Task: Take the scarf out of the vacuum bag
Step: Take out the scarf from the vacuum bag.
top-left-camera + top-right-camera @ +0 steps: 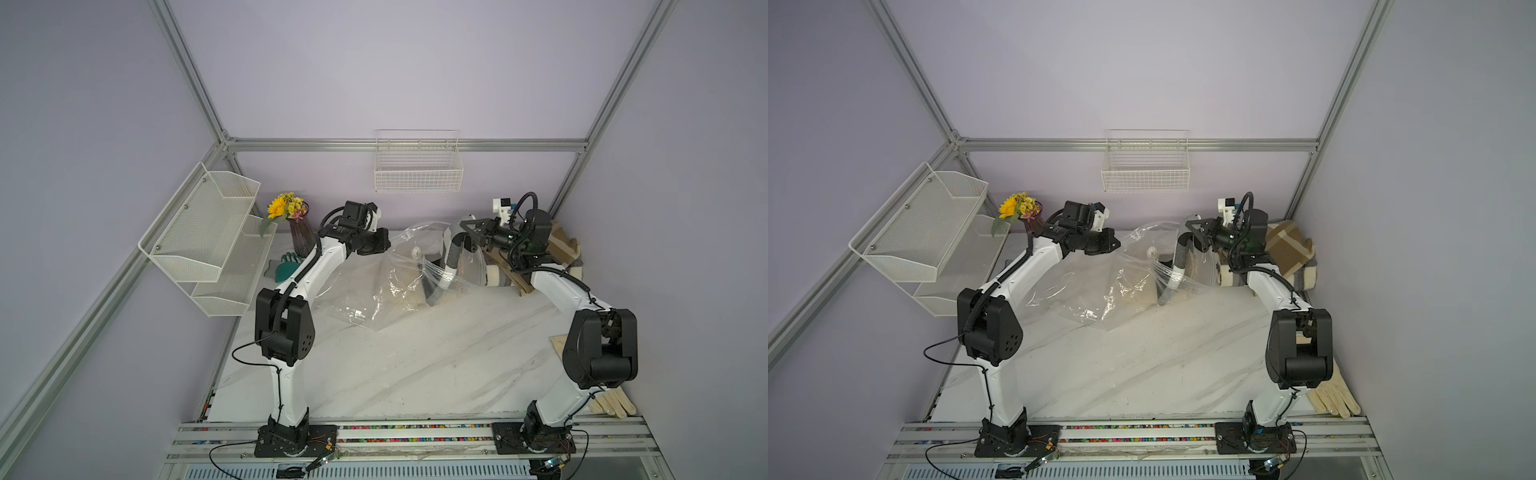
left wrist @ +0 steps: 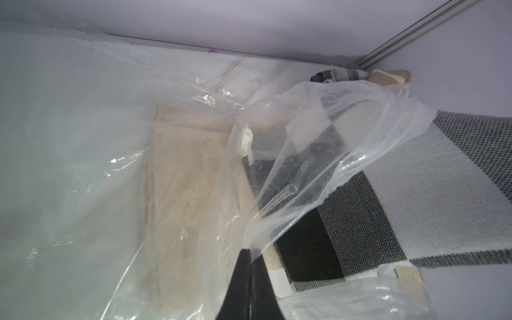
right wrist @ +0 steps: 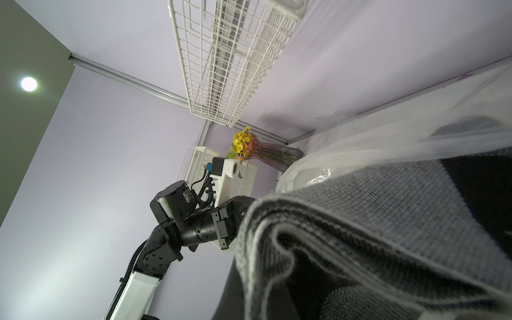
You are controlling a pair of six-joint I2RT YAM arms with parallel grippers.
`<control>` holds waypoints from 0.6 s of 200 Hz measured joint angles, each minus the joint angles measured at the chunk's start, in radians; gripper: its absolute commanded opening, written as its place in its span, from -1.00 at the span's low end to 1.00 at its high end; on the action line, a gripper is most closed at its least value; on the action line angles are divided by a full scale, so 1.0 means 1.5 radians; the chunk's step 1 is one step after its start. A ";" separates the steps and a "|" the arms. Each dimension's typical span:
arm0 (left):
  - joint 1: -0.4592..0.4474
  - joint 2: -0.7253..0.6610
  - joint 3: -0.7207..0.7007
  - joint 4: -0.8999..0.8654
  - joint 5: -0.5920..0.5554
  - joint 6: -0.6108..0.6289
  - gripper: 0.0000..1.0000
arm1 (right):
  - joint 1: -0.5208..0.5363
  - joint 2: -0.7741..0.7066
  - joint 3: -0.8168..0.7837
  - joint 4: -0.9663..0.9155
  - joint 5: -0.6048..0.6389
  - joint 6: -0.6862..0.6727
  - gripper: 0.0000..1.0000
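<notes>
In both top views, the vacuum bag point(image 1: 374, 291) lies crumpled on the marble-patterned table point(image 1: 415, 365) between your two arms. Its round white valve cap point(image 1: 416, 252) is on the upper face. Your left claw point(image 1: 386, 246) sits at the bag's back edge, near the middle of its length, touching the film. Your right claw point(image 1: 467, 237) is raised above the bag's right end, jaws nearly together, gripping the grey scarf point(image 1: 451, 259). The scarf hangs from that claw in a loop and runs down into the bag's mouth, where stretched film wraps its lower part. A stack of folded tan and cream cloths point(image 1: 567, 249) lies just behind the right arm.

In the left wrist view, the left claw point(image 2: 249, 250) shows as two black fingers pressed together, pinching a fold of clear film. The bag point(image 2: 83, 138) spreads away from it, and the valve cap point(image 2: 245, 141) stands beyond the fingertips. The scarf point(image 2: 415, 194), checked in black, grey and white, lies beside the claw but apart from it, partly under the film and partly out. A cream cloth point(image 2: 180, 194) shows through the plastic.

In the right wrist view, the scarf point(image 3: 360, 235) fills the near part of the picture in thick grey folds and hides the right claw's fingers. Beyond it you see hazy bag film point(image 3: 374, 144) and the left arm point(image 3: 194, 219).
</notes>
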 measured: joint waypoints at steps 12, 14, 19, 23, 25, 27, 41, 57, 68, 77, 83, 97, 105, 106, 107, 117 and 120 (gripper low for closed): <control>0.000 0.000 0.000 0.011 0.012 0.001 0.68 | -0.002 0.000 -0.001 -0.002 0.000 -0.003 -1.00; 0.000 0.000 0.000 0.013 0.013 0.001 0.78 | -0.002 0.000 -0.001 -0.003 0.000 -0.004 -1.00; 0.000 0.000 -0.001 0.020 0.016 0.001 0.98 | -0.002 0.000 0.000 -0.006 0.000 -0.008 -1.00; 0.000 0.000 -0.002 0.026 0.018 0.001 1.00 | -0.003 0.000 0.000 -0.009 0.000 -0.011 -1.00; 0.000 -0.001 -0.003 0.029 0.018 0.001 1.00 | -0.003 0.000 0.000 -0.010 0.000 -0.012 -1.00; 0.000 -0.001 -0.005 0.034 0.018 0.001 0.99 | -0.004 0.000 0.001 -0.012 0.000 -0.013 -1.00; 0.000 -0.010 -0.030 0.059 0.016 -0.003 1.00 | -0.005 0.000 0.003 -0.027 0.000 -0.020 -1.00; 0.004 -0.019 -0.063 0.074 0.013 -0.018 0.99 | -0.005 0.000 0.004 -0.036 -0.001 -0.026 -1.00; 0.008 -0.020 -0.086 0.083 0.013 -0.029 1.00 | -0.005 0.000 0.004 -0.036 -0.001 -0.026 -1.00; 0.014 -0.020 -0.101 0.088 0.014 -0.034 1.00 | -0.005 0.000 0.004 -0.036 -0.002 -0.025 -1.00; 0.019 -0.020 -0.111 0.089 0.014 -0.040 1.00 | -0.005 0.000 0.004 -0.035 -0.003 -0.025 -1.00; 0.031 -0.017 -0.123 0.086 0.016 -0.049 1.00 | -0.005 0.000 0.004 -0.035 -0.003 -0.024 -1.00; 0.036 -0.014 -0.125 0.086 0.017 -0.052 1.00 | -0.005 0.000 0.004 -0.035 -0.003 -0.023 -1.00; 0.036 -0.013 -0.125 0.086 0.017 -0.052 0.99 | -0.005 0.000 0.004 -0.035 -0.003 -0.022 -1.00; 0.037 -0.013 -0.125 0.086 0.017 -0.053 0.99 | -0.005 0.000 0.004 -0.035 -0.003 -0.022 -1.00; 0.042 -0.007 -0.126 0.086 0.019 -0.059 1.00 | -0.005 0.000 0.004 -0.035 -0.003 -0.022 -1.00; 0.044 -0.006 -0.126 0.086 0.020 -0.063 1.00 | -0.005 0.000 0.004 -0.035 -0.003 -0.022 -1.00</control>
